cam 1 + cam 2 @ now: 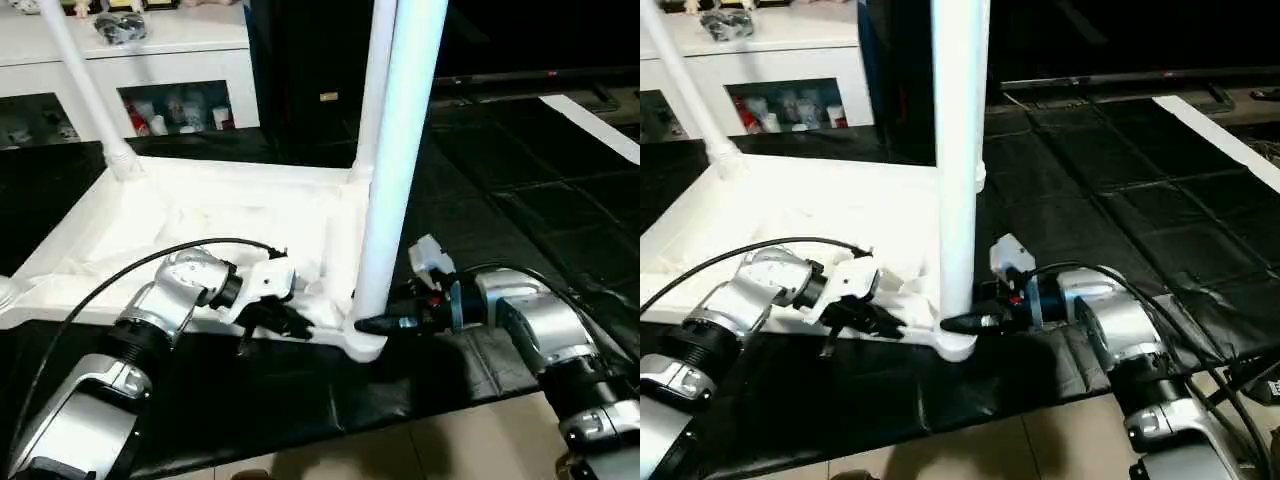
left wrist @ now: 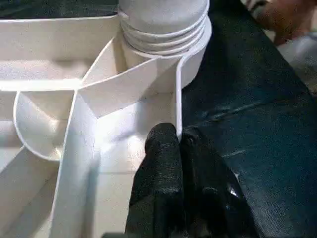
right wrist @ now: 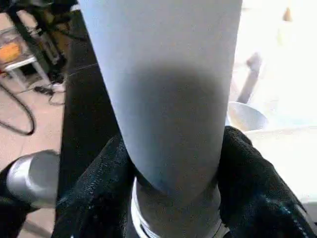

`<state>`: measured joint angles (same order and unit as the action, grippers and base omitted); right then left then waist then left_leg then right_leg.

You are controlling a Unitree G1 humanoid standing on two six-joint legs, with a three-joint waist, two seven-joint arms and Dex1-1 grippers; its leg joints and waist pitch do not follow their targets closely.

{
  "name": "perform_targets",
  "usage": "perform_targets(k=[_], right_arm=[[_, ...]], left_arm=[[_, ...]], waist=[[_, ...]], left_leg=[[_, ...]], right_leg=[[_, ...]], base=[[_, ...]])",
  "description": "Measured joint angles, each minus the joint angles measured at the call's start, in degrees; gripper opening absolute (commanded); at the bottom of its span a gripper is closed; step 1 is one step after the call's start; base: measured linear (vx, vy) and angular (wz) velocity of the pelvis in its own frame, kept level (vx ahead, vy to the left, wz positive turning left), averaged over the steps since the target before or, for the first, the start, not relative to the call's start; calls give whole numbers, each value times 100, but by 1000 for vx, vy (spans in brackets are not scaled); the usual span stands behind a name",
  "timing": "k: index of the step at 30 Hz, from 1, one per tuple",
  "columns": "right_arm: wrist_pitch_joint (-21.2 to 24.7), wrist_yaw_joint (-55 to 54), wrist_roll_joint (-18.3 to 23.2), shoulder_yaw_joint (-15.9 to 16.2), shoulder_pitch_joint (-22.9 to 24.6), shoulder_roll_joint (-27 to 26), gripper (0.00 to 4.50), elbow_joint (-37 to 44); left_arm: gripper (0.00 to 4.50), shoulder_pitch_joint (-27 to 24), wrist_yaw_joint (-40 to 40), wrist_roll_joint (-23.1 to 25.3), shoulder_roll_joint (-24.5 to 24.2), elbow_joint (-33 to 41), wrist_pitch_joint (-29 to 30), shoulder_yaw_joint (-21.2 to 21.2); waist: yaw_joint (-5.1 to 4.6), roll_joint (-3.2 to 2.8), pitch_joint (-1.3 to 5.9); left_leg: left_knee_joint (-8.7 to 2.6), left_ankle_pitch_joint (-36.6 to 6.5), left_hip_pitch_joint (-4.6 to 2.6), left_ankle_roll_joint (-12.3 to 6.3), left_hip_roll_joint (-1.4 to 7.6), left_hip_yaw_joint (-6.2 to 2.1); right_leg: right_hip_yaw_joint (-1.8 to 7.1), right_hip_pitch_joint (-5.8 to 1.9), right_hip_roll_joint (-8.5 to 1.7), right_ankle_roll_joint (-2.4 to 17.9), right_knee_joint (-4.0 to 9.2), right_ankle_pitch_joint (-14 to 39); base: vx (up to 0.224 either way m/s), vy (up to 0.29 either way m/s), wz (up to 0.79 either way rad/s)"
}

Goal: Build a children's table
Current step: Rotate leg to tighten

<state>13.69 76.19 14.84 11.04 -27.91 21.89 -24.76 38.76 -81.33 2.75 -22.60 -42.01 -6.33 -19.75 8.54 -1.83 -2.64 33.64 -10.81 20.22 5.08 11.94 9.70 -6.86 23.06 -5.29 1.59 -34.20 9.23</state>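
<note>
The children's table lies upside down on a black mat, its ribbed white top (image 1: 200,215) facing up. Three white legs stand in corner sockets: the near one (image 1: 400,150), one at the back right (image 1: 375,90) and one at the back left (image 1: 85,90). My left gripper (image 1: 290,322) is shut on the top's thin front rim wall (image 2: 177,94), just beside the near corner socket (image 1: 365,345). My right gripper (image 1: 958,323) reaches in from the right and clasps the near leg (image 3: 163,89) just above its socket, a black finger (image 3: 99,188) pressed against each side.
A white cabinet with glass-fronted shelves (image 1: 150,60) stands at the back left. The black mat (image 1: 520,200) stretches right and back, with a white strip (image 1: 590,125) lying at the far right. Pale floor tiles (image 1: 400,450) begin at the mat's front edge.
</note>
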Motion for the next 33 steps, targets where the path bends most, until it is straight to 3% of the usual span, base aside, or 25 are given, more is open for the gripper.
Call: perform_targets(k=[3,6,10,16,19,21,25,30,33], right_arm=[[-3,-946,-139,-267,172,-396,201,40],[92,-2138,-343,-540,179,-796,199,35],[202,-3792,-629,-929,-158,-1424,198,-363],[206,-5153,-1025,-1066,-729,-1862,198,-955],[43,-5253,-1197,-1066,-791,-1898,198,-1046],[-77,-5253,-1196,-1072,-790,-1905,251,-1097],[-320,-5139,-1097,-1083,-706,-1905,287,-1126],[-511,-4238,-1016,-1042,-522,-1592,341,-950],[-543,-3604,-925,-961,-482,-1307,348,-900]], left_arm=[[0,27,535,150,102,-99,315,181],[0,200,1199,298,341,-280,729,264],[0,403,2288,333,837,-513,1393,501],[0,510,3281,350,1267,-624,1793,756],[0,514,3377,362,1309,-610,1803,789],[0,514,3378,364,1308,-596,1801,794],[0,502,3337,365,1269,-563,1721,756],[0,440,2910,360,1120,-525,1398,718],[0,416,2615,353,961,-526,1189,669]], waist=[[-61,-4,2],[-196,-10,7],[-358,-22,13],[-414,-33,17],[-414,-39,20],[-414,-40,19],[-412,-49,13],[-406,-89,-9],[-385,-99,-15]], left_leg=[[-1,3,-14,6,-1,0],[-5,5,-20,8,-5,0],[0,5,-18,8,-8,0],[-10,4,-15,8,-7,-3],[-17,1,-8,5,-8,-3],[-18,-2,-4,2,-8,-2],[-16,-1,-5,1,-8,-2],[-17,-6,2,-5,-8,-2],[-14,-6,28,-7,-4,-3]], right_leg=[[2,-6,0,-15,-6,7],[4,-21,0,-20,5,10],[6,-23,0,-20,8,9],[4,-19,3,-19,9,8],[5,-15,4,-9,13,4],[6,-11,4,-5,14,2],[6,2,3,0,15,-1],[4,10,3,0,18,0],[-1,17,4,4,15,3]], base=[[0,0,0],[0,0,0],[0,0,0],[0,0,0],[0,0,0],[0,0,0],[0,0,0],[0,0,0],[0,0,0]])
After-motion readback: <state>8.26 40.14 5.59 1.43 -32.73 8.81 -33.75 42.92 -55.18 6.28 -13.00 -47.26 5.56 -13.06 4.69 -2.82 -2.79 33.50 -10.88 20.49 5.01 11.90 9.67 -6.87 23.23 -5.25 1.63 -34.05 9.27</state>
